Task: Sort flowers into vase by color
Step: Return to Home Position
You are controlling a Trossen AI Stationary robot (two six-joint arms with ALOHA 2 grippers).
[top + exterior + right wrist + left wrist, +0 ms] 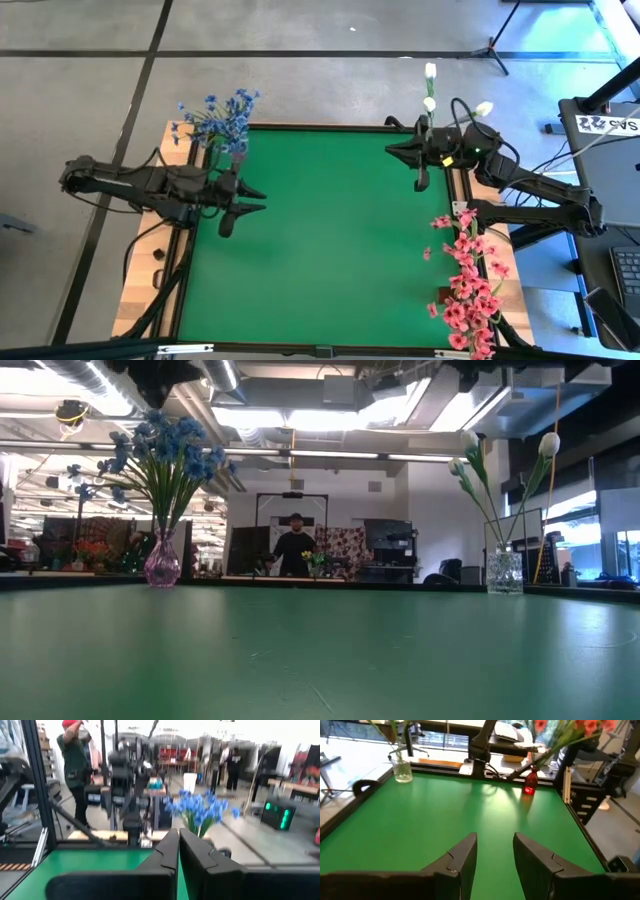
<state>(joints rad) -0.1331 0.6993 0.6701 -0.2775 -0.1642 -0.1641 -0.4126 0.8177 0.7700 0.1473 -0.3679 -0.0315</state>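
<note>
Blue flowers stand with their stems in a pink glass vase at the table's far left corner. White tulip-like buds stand in a clear vase at the far right. Pink flowers stand in a red vase by the right edge. My left gripper hovers open over the mat's left side, with nothing between its fingers. My right gripper hangs shut and empty over the far right of the mat, pointing at the blue flowers.
The green mat lies bare between the three vases. Its wooden border shows on the left. Beyond the table a person stands among stands and cables, and another person is farther back in the room.
</note>
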